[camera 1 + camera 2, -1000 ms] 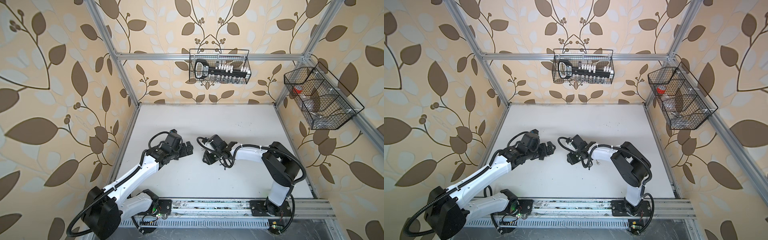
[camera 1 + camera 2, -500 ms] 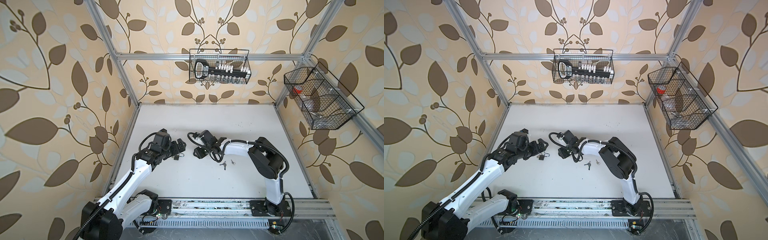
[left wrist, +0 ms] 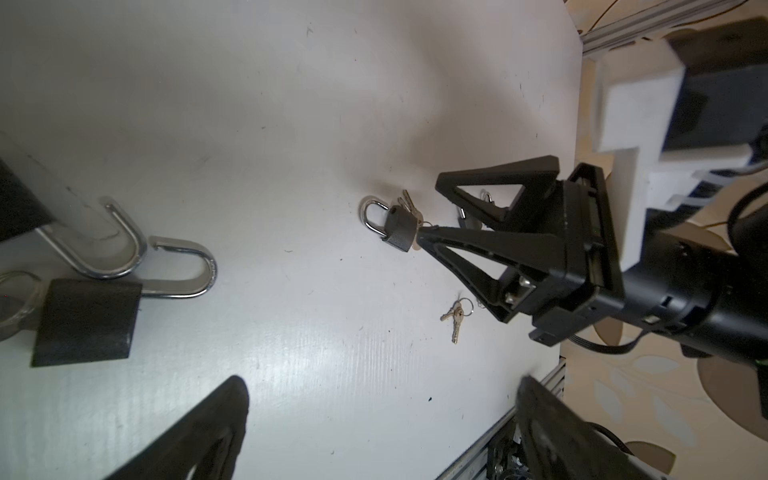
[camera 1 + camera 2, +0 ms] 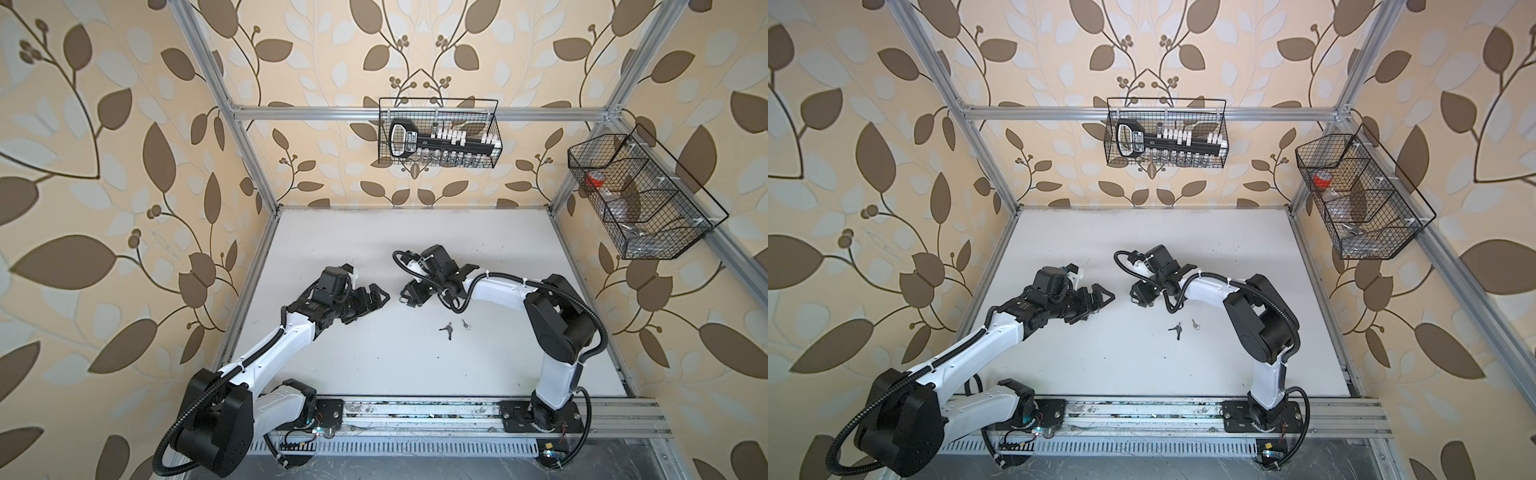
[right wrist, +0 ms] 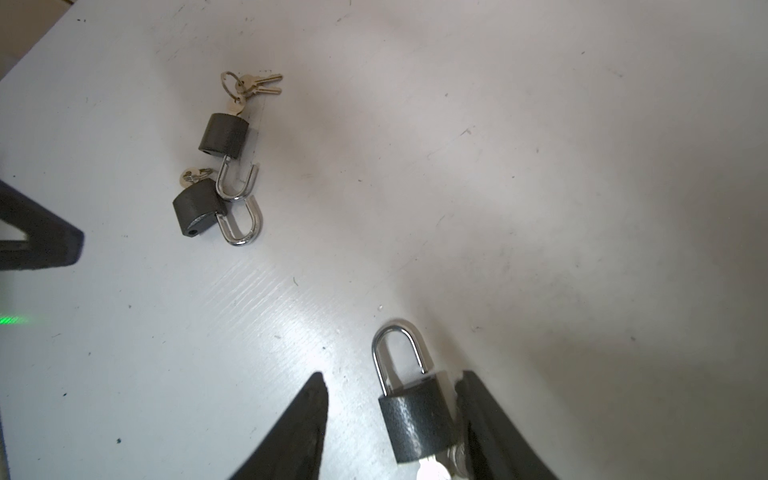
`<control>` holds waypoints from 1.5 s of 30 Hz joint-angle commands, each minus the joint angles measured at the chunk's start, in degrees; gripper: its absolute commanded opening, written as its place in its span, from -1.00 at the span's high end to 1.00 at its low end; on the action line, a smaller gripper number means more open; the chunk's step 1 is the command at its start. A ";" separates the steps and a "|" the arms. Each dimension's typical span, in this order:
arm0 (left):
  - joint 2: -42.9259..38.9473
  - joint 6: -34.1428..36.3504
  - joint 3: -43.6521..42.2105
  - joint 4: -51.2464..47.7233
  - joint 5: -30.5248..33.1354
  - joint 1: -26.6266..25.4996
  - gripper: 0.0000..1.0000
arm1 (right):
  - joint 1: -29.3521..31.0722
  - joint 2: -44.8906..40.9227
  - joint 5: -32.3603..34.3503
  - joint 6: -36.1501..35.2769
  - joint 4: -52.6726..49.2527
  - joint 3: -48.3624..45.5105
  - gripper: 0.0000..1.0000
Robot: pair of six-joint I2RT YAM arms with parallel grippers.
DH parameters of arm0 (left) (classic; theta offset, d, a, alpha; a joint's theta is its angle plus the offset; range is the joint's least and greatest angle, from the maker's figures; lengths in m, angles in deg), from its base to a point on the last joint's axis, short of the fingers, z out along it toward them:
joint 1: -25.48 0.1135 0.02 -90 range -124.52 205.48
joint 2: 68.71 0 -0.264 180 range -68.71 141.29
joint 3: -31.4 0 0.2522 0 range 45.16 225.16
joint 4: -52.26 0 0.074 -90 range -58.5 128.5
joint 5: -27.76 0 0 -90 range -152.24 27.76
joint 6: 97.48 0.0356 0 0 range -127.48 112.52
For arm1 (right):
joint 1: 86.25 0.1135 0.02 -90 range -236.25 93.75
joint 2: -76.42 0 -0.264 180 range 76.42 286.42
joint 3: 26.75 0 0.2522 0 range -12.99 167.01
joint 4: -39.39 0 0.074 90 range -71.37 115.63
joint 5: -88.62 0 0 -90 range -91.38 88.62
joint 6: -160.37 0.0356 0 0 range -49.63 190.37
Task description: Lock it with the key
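Centrally, the right end effector stands released about a padlock lying flat near mid-bench. One finger touches the body and its mate stands apart. The shackle looks seated, and a key sits in the base.

Risk: on withdrawal the touching finger may drag or spin the smooth lock, or snag the key ring and twist the key askew.

The left end effector, released and empty, hovers to the left near two open padlocks; a careless descent could knock them together.

Lock bodies are dark, matt, rounded blocks, and shackles are polished steel hoops. Keys are small, pale metal blades on wire rings. Loose keys lie nearer, apart. The bench is white, scuffed and faintly glossy.
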 commanded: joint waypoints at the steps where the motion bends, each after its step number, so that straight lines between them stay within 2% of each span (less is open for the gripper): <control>1: -1.87 -0.52 -0.84 2.01 -0.63 -0.18 -0.98 | 0.24 2.92 -3.19 -2.27 -3.32 3.34 -0.04; 4: -2.28 -0.81 -1.09 2.02 -0.51 -0.16 -0.98 | 0.29 5.14 -4.22 -2.66 -5.22 5.71 -0.05; 9: -2.68 -0.38 -0.52 1.18 -0.43 -0.16 -0.98 | 0.28 7.50 -1.63 -2.19 -6.34 7.88 -0.08; 18: -3.34 -0.13 -0.28 0.08 -0.08 -0.16 -0.98 | 0.32 10.41 -4.64 -2.80 -10.31 10.09 -0.11; 25: -3.43 -0.02 0.18 -0.43 -0.08 -0.16 -0.98 | 0.27 9.71 -1.29 -2.54 -12.65 9.27 -0.13; 31: -3.33 0.20 0.31 -0.66 -0.08 -0.16 -0.98 | 0.52 6.05 -0.07 -2.14 -12.93 3.76 -0.13; 37: -2.94 -0.10 0.36 -0.25 -0.25 -0.16 -0.98 | 2.39 3.67 4.61 -2.10 -12.78 -0.31 -0.11; 45: -3.51 -0.01 0.54 -0.78 -0.05 -0.16 -0.98 | 5.13 4.84 15.85 -1.34 -14.47 0.46 -0.06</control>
